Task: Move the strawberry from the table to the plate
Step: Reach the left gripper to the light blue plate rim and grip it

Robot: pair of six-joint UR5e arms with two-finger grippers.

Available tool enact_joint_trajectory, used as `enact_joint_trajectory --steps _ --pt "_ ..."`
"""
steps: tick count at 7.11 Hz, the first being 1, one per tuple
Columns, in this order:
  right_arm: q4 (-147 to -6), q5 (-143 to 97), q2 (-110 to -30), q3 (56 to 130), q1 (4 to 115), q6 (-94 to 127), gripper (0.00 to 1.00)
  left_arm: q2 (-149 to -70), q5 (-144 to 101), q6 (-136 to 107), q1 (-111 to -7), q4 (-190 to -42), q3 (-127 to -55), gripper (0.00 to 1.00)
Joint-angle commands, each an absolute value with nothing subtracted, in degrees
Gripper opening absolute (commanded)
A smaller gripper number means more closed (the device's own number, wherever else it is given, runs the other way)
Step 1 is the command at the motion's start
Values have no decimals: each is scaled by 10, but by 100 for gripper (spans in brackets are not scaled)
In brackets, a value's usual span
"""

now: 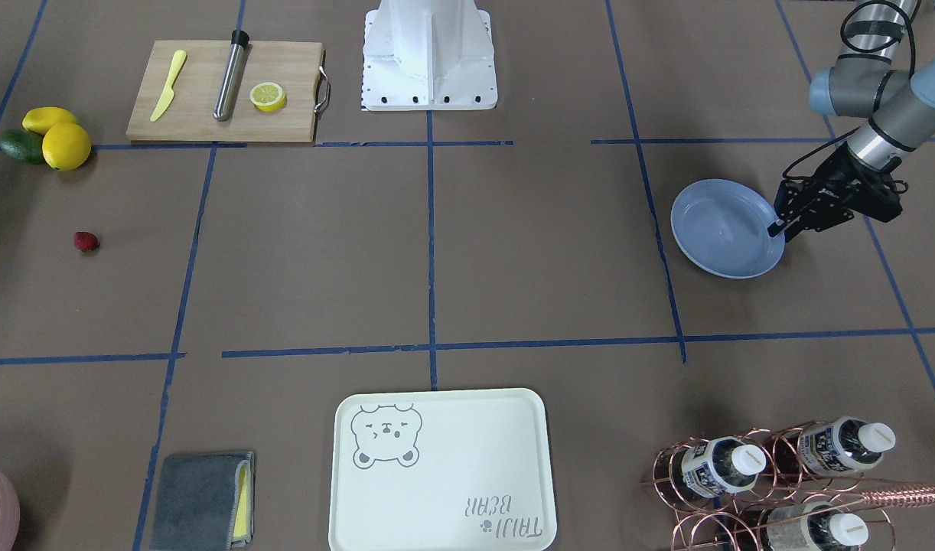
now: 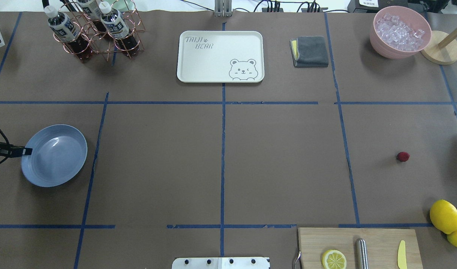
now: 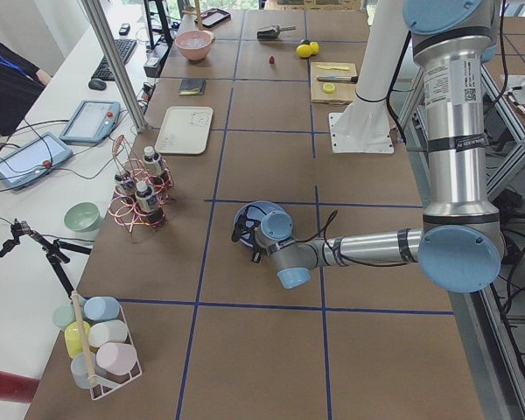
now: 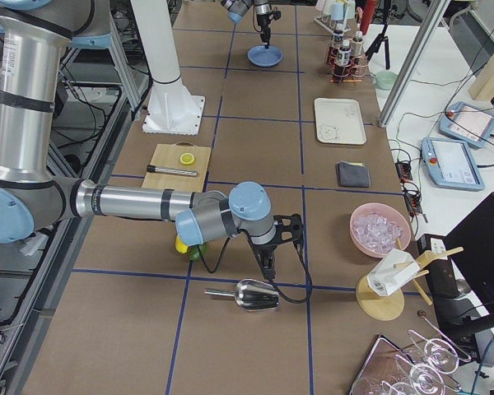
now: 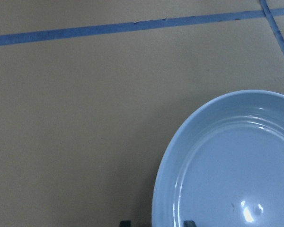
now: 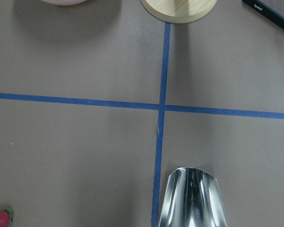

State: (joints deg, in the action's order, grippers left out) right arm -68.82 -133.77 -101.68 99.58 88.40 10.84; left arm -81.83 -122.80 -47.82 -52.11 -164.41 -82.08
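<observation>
The strawberry [image 1: 86,242] [image 2: 402,156], small and dark red, lies alone on the brown table [image 2: 281,164], and shows in the bottom left corner of the right wrist view [image 6: 0,219]. On the other side rests the light-blue plate [image 1: 724,229] [image 2: 54,155] [image 5: 236,165], with nothing in it. My left gripper [image 1: 777,227] [image 2: 27,151] is at the plate's outer edge; its fingertips [image 5: 125,223] straddle the rim closely, closing on it. My right gripper [image 4: 267,267] hangs high over the table beside a metal scoop [image 6: 194,198]. It is open.
A cutting board [image 1: 223,92] holds a lemon half, a yellow knife and a steel rod. Two lemons [image 1: 66,145] and a green fruit sit near the strawberry. A cream bear tray [image 1: 441,471], grey cloth [image 1: 200,501], bottle rack [image 1: 773,478] and pink ice bowl [image 2: 400,31] line the far edge.
</observation>
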Motion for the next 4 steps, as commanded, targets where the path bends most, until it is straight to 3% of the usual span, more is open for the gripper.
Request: enact_joint_trajectory --steps 1,4 --pt "-688 -1338 -1017 996 884 108 100 -818 -1229 -480 -521 -1645 -837 0" --pt "-688 -1339 -1018 997 884 109 100 -837 -1252 -559 -504 -1481 -1021 0"
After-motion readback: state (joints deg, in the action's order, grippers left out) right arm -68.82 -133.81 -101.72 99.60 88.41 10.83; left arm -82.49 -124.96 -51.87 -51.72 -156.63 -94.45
